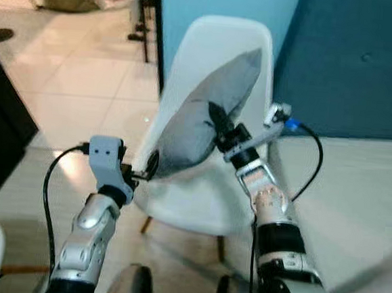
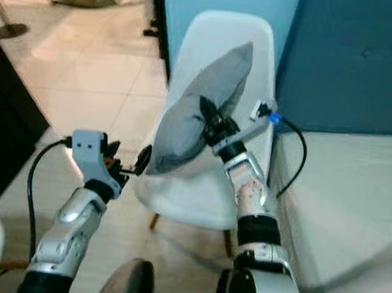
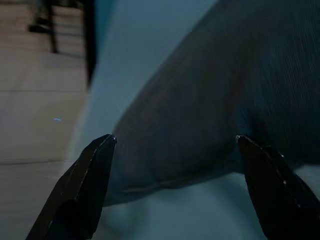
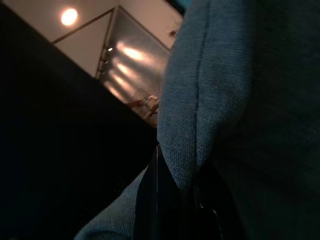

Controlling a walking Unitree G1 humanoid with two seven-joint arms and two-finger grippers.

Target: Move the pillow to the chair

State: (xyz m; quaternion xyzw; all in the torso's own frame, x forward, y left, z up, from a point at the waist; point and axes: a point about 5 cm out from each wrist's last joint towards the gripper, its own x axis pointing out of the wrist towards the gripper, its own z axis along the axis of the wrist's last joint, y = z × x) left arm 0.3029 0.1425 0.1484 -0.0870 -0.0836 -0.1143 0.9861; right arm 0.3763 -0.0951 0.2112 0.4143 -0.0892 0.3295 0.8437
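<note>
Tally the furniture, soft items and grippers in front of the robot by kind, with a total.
White moulded plastic chairs: 2
Grey fabric pillow: 1
White mattress against the blue wall: 1
Black two-finger grippers: 2, the left gripper open beside the pillow's lower corner, the right gripper shut on the pillow
Total: 6

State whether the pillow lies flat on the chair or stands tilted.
Tilted. The pillow stands on edge over the chair, one corner up against the backrest, pinched by the right pincer.
</note>
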